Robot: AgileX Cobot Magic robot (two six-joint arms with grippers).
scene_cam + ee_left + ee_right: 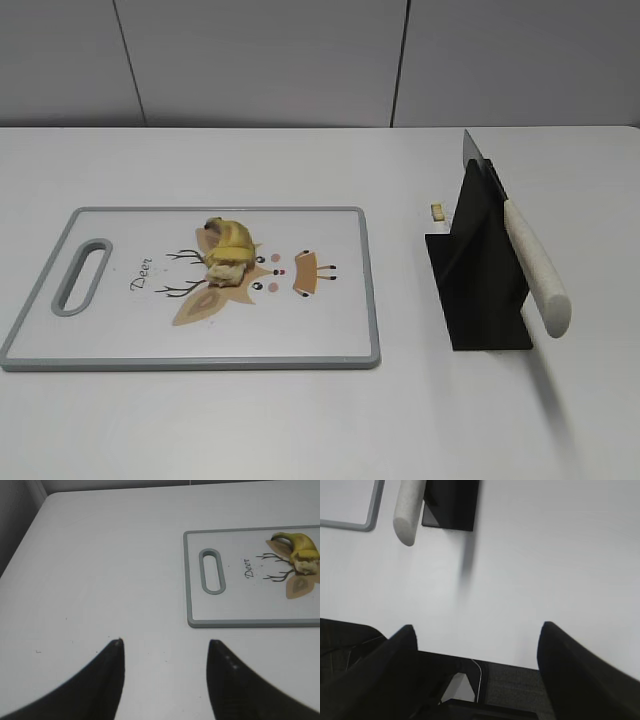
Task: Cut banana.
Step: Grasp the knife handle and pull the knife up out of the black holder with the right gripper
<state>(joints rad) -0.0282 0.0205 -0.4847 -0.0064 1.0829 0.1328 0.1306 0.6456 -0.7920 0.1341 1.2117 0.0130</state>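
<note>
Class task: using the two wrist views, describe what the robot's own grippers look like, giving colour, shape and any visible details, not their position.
Both grippers are black. The left gripper shows two matte fingers that taper to blunt tips, the right-hand one bearing small pale specks. The right gripper has broader, darker fingers, blurred by closeness. No cables, labels or markings show on the grippers, and the arms themselves are out of view.

A smooth white plastic cutting board (190, 330) with a grey rim lies on a matt white table (300, 430), while at right a metal-bladed knife (520, 240) with a speckled, matt pale handle rests in a matt black stand (480, 310).
</note>
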